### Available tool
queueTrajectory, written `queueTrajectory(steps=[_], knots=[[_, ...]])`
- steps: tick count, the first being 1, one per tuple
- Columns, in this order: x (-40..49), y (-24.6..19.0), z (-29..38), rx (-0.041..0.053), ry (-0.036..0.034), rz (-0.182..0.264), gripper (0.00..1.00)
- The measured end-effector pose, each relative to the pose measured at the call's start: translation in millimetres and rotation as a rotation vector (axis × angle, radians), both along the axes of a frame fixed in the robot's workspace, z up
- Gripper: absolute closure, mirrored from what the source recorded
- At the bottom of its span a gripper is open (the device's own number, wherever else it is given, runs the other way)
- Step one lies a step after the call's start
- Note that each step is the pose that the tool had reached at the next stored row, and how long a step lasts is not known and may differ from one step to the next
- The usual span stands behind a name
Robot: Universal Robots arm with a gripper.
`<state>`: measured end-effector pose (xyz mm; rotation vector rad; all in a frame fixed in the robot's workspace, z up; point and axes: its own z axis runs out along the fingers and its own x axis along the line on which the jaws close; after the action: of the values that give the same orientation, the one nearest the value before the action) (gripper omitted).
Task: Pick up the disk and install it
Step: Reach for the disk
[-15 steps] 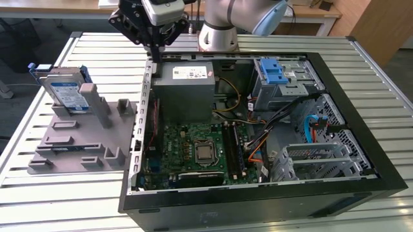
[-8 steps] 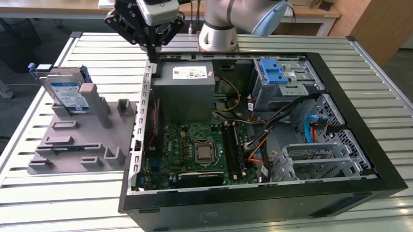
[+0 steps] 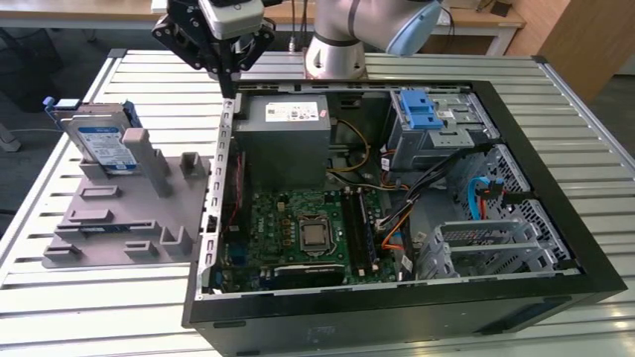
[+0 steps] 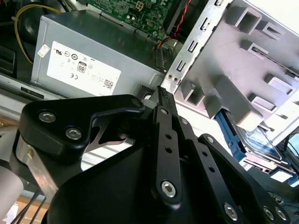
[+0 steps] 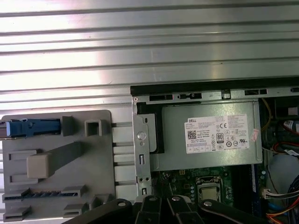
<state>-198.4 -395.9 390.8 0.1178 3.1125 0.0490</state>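
The disk stands on edge in a slot at the far end of a grey fixture, on the exterior view's left; its white-and-blue label faces out and blue rails run along its edges. In the first wrist view the disk appears edge-on as a blue strip, and in the second wrist view the disk sits behind the fixture's posts. My gripper hangs above the open computer case's far left corner, to the right of the disk and apart from it. The gripper is shut, its fingers pressed together on nothing.
The open computer case lies on a slatted metal table. Inside are a grey power supply, a motherboard and a metal drive bay with a blue latch at the far right. Cables cross the case's middle.
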Motion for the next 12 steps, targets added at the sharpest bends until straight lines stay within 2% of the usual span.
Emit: queueTrajectory(steps=[12], knots=[[-7.4, 1.8, -1.3, -0.0004, 0.0023, 0.000, 0.89]])
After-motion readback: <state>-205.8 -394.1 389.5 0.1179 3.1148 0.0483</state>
